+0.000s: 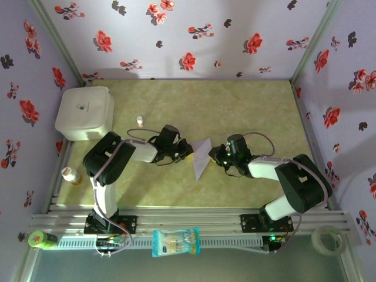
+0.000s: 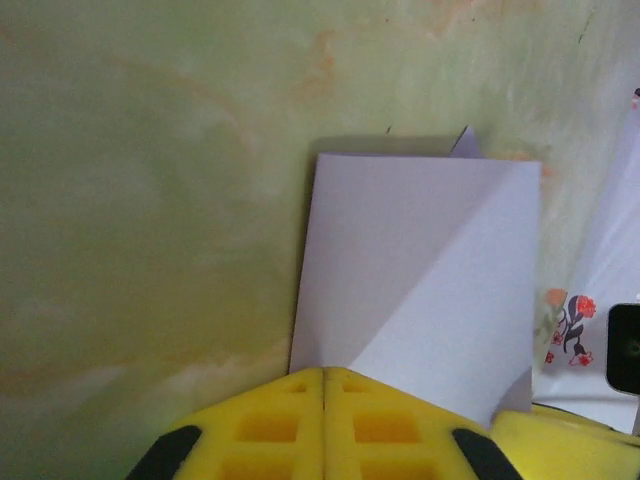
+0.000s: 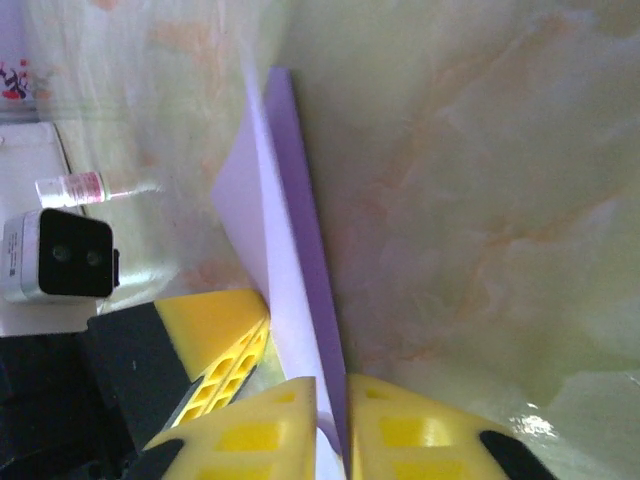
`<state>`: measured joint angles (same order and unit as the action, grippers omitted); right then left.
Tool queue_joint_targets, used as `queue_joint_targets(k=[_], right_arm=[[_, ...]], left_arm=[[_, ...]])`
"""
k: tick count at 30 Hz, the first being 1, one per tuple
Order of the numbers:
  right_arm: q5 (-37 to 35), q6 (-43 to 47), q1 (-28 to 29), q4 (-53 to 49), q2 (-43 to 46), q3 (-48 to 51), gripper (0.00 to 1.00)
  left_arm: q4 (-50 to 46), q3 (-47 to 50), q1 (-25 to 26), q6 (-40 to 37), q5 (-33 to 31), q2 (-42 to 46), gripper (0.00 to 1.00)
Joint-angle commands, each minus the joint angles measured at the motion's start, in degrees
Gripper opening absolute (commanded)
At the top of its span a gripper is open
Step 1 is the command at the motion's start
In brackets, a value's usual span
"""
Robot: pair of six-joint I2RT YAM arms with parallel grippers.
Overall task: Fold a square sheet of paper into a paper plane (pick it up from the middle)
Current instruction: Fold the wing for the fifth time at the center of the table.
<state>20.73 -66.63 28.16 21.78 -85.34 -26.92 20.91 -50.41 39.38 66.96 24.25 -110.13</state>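
Observation:
The square sheet of paper (image 1: 202, 155) is folded into a pale-lilac shape with a point, held up over the middle of the table between both grippers. My left gripper (image 1: 185, 151) comes at it from the left. In the left wrist view its yellow fingers (image 2: 325, 372) are pressed together on the paper's near edge (image 2: 430, 270). My right gripper (image 1: 217, 154) meets the paper from the right. In the right wrist view its jaws (image 3: 332, 385) stand a little apart, with the paper's folded edge (image 3: 265, 230) running up between them.
A white rounded box (image 1: 85, 113) sits at the back left, with a small bottle (image 1: 140, 121) beside it. A white-capped orange bottle (image 1: 71, 175) stands at the left edge. A blue-and-white packet (image 1: 175, 242) and a tape roll (image 1: 327, 239) lie by the front rail.

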Motion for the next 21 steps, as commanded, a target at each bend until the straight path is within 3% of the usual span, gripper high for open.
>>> queue_joint_targets(k=[1, 9, 21], right_arm=[[0.1, 1.4, -0.1, 0.1, 0.3, 0.1, 0.2], [12.0, 8.2, -4.0, 0.2, -4.4, -4.6, 0.32], [18.2, 17.2, -8.0, -6.7, -8.0, -10.4, 0.34]], left_arm=[[1.2, 1.1, 0.4, 0.4, 0.4, -2.0, 0.05], [1.2, 3.0, 0.4, -0.6, 0.2, -3.4, 0.02], [0.1, 2.9, 0.3, -1.2, -0.1, -3.1, 0.0]])
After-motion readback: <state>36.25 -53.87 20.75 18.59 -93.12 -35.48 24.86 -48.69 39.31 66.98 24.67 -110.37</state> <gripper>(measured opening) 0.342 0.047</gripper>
